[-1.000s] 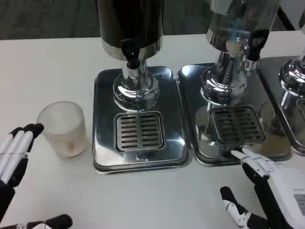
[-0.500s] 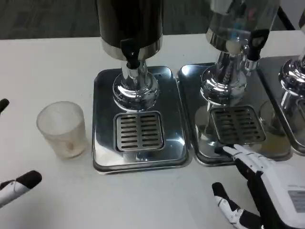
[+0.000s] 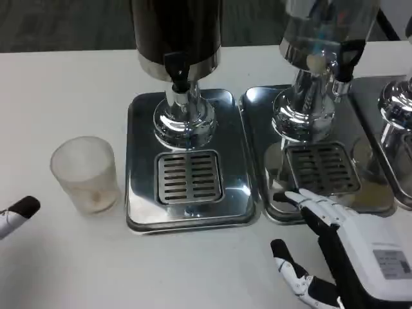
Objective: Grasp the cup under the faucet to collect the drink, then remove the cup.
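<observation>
Frosted cup [image 3: 84, 174]; silver slotted grate [image 3: 189, 177]; white table [image 3: 64, 90].

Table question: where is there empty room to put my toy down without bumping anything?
Bare white table lies behind and left of the cup, and in front of the left dispenser tray, between the left robot hand and right robot hand. It is crowded on the right, where the trays sit side by side.

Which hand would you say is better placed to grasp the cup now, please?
Probably the left. The frosted plastic cup stands on the table left of the dark dispenser's drip tray, and the left hand's fingertip is just beside it. The right hand sits open by the second tray, with the first tray between.
</observation>
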Motion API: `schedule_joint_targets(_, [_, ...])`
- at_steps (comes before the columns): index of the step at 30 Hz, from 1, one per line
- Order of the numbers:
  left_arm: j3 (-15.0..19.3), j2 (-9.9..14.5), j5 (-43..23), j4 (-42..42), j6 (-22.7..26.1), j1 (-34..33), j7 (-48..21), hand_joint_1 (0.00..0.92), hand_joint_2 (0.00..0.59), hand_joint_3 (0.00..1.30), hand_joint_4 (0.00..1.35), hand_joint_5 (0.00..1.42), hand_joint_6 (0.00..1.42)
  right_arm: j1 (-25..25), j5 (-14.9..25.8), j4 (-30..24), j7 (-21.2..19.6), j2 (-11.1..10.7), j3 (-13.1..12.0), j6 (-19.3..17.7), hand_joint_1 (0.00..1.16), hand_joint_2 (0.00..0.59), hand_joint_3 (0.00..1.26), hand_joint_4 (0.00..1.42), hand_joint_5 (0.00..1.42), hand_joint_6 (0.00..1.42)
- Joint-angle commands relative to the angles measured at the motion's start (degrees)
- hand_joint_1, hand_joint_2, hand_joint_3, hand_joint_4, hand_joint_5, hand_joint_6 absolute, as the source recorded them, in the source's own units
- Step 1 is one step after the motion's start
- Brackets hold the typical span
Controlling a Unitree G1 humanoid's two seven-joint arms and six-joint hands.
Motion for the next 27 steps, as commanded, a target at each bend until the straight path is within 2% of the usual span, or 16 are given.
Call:
schedule_joint_targets(1, [-2.1,1.6,-0.1,6.1,-2.0,-4.0,-1.0,0.062,0.0,0.0,0.0,0.14,0.23,-0.6,0.0,0.6,0.0,0.5,0.6,0.2,0.53,0.413,0.28,0.2,0.22,0.27])
schedule_joint_targets(14, [-8.2,2.8,1.5,15.8,-2.3,-11.2,-1.2,0.146,0.0,0.0,0.02,0.22,0.29,-1.4,0.0,0.9,0.2,0.9,1.9,0.3,0.53,0.413,0.3,0.22,0.23,0.27])
schedule_joint_targets(20, [-10.5,2.3,2.6,18.6,-0.4,-13.6,-0.4,0.176,0.001,0.0,0.04,0.25,0.33,-2.2,-0.4,0.7,0.3,0.8,3.7,-0.4,0.53,0.418,0.31,0.22,0.24,0.27])
schedule_joint_targets(27, [-12.9,2.0,2.7,21.2,2.2,-16.2,-0.9,0.18,0.0,0.0,0.05,0.26,0.33,-2.6,0.0,0.5,0.6,0.8,4.1,-0.2,0.52,0.423,0.32,0.23,0.24,0.28])
